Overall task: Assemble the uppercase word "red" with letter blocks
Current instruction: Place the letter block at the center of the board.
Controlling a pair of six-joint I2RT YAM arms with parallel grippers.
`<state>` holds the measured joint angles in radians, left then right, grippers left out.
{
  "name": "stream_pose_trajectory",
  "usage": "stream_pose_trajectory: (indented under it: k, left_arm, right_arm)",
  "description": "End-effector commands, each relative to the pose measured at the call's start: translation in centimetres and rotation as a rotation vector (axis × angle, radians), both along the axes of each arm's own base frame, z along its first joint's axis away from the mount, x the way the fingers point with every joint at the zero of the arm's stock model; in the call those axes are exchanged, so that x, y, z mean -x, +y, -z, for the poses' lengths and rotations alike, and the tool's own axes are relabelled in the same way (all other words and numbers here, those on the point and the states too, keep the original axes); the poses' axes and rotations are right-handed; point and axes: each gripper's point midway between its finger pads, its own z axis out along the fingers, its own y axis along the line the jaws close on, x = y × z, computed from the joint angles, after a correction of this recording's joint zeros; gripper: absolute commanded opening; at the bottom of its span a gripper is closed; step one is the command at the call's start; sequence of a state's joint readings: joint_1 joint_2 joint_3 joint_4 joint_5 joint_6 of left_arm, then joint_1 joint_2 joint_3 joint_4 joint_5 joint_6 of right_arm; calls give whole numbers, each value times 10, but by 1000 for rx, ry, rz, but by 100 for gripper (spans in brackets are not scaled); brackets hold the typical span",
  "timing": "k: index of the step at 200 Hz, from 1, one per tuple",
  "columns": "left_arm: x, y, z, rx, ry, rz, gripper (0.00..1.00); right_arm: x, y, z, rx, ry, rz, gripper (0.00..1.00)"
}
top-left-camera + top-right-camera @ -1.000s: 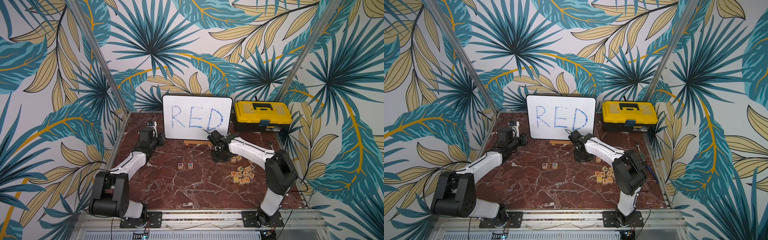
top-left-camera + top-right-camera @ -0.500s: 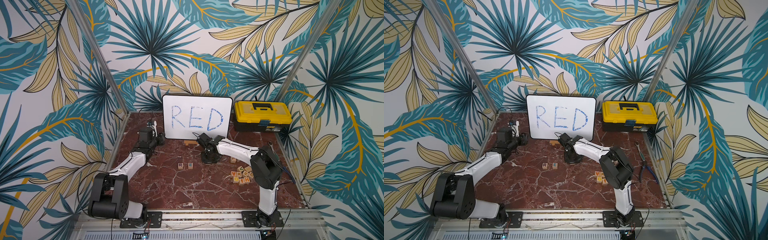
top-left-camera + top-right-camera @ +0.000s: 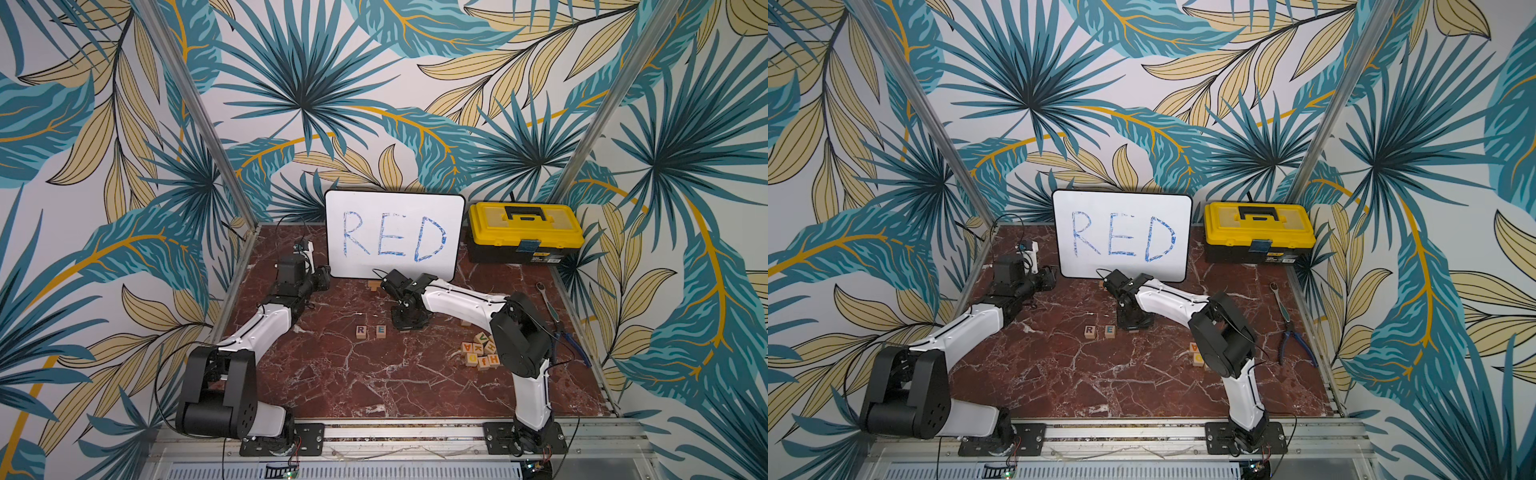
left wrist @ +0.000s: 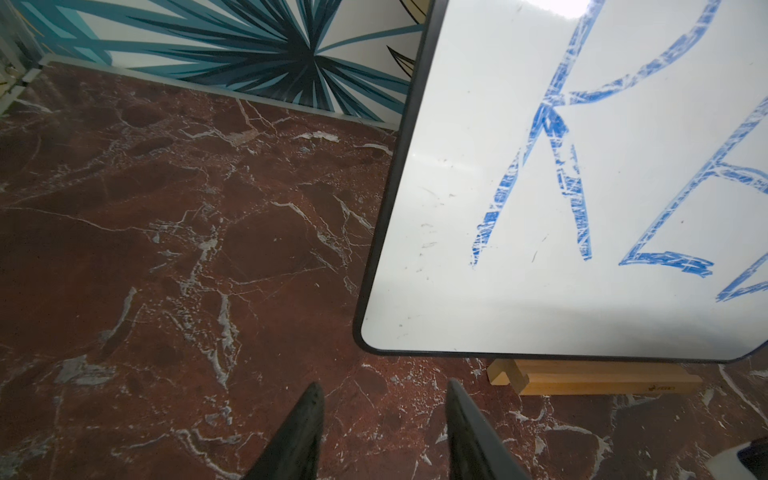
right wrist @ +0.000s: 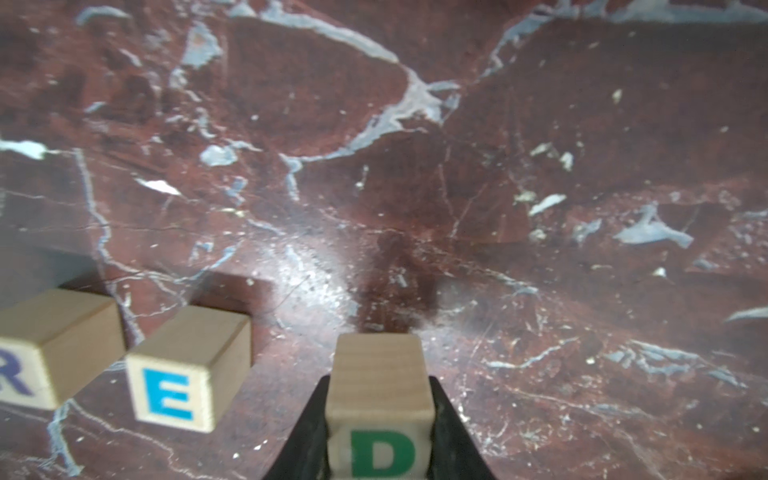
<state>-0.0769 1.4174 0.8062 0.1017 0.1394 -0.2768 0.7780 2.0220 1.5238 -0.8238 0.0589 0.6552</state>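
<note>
While R (image 3: 361, 331) and E (image 3: 380, 331) already stand together, the right pincer (image 5: 379, 432), clamped on D (image 5: 380, 415), must place it at their 3 o'clock.

Two pale wooden cubes sit side by side near mid-frame in both top views: the R block (image 3: 361, 331), dark letter up, and the E block (image 3: 380, 331) just to its right, a narrow gap between. In the right wrist view the D block (image 5: 380, 409), green letter, is pinched at bottom centre, right of the E, apart from it.
</note>
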Motion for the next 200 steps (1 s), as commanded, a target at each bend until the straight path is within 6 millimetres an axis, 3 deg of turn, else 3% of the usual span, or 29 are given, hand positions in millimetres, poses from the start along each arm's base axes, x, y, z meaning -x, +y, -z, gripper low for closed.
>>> stream_pose_trajectory:
  k: [1,46,51,78,126,200]
  left_arm:
    - [4,4,-7,7,-31,-6,48]
    - [3,4,-7,9,-31,-7,48]
    - [3,4,-7,9,-30,-7,48]
    - [3,4,-6,10,-27,-6,48]
    - [3,4,-7,9,-31,-10,48]
    - [3,4,-7,6,-32,-9,48]
  right_arm:
    - [8,-1,5,45,31,12,33]
    - [10,-4,9,40,30,95,33]
    - [19,4,10,38,33,75,33]
    - [24,9,9,30,31,98,33]
    - [32,6,14,59,39,124,33]
    - [26,-1,16,105,31,73,33]
